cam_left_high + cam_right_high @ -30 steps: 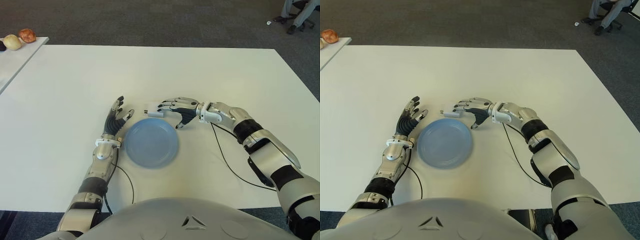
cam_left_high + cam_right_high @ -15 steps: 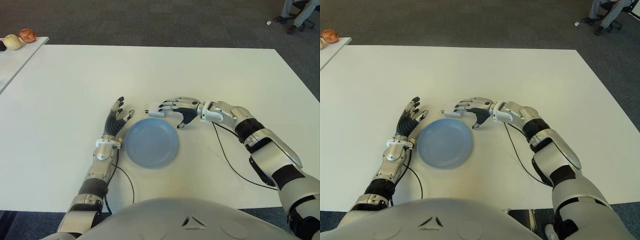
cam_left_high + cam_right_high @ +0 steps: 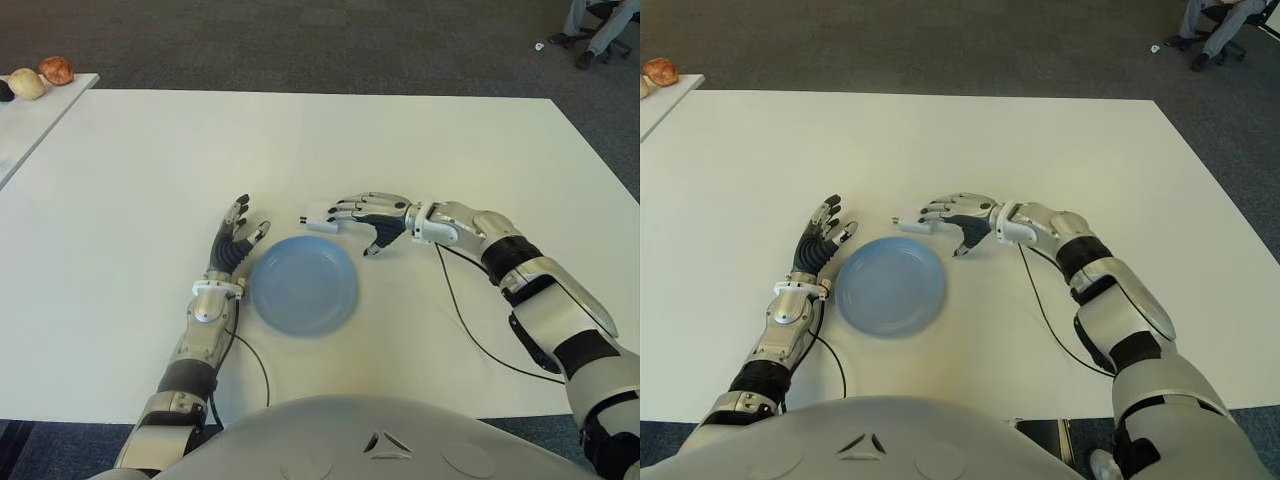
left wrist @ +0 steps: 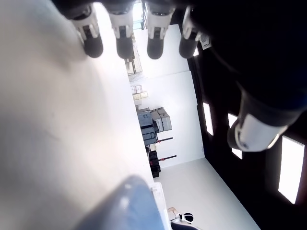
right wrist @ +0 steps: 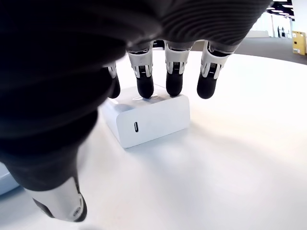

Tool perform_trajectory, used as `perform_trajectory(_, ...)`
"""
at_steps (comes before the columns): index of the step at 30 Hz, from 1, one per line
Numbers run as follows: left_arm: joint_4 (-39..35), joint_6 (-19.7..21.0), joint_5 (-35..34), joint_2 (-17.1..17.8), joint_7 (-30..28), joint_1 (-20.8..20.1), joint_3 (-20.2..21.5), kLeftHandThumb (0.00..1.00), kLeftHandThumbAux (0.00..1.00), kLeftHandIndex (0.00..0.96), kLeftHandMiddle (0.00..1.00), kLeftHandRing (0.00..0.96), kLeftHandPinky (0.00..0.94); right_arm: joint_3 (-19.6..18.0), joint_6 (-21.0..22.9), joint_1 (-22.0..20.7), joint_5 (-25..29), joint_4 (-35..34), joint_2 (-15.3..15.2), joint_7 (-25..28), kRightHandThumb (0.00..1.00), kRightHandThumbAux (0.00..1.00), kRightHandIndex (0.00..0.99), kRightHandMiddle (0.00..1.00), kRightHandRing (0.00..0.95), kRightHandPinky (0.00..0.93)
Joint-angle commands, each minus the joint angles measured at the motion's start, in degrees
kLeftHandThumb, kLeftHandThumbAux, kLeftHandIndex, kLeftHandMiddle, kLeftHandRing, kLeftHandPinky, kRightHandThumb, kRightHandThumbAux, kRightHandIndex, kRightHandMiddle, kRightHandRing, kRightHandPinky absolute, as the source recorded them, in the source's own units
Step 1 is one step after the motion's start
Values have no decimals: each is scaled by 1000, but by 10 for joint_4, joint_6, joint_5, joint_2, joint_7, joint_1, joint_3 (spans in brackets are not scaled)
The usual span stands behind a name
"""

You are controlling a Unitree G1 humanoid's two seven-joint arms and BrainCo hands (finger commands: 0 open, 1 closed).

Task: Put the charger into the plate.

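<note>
The white charger (image 5: 146, 118) sits on the desk (image 3: 420, 140) just past the far rim of the blue plate (image 3: 302, 285) — not in it. The right hand (image 3: 368, 214) hovers over it, fingers spread, two fingertips (image 5: 145, 88) touching its top, thumb off it — nothing's actually gripped. The left hand (image 3: 234, 243) shows beside the plate's left edge, fingers spread too, holding nothing.
</note>
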Motion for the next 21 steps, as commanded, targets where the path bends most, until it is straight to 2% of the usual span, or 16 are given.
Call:
perform_trajectory(1, 26, 44, 6, -11, -1, 45, -9, 0, 552, 40, 59, 43, 32, 2, -15, 17, -12, -12, -43, 20, 0, 753, 40, 98, 86, 88)
perform_trajectory(14, 34, 51, 0, -8, -7, 37, -6, 0, 550, 40, 53, 37, 26, -26, -43, 33, 14, -56, -117, 57, 0, 748, 38, 89, 73, 72)
perform_trajectory(21, 38, 47, -2, -6, -8, 35, -4, 0, 552, 39, 55, 35, 16, -44, -47, 50, 31, -96, -138, 88, 0, 761, 32, 87, 69, 72)
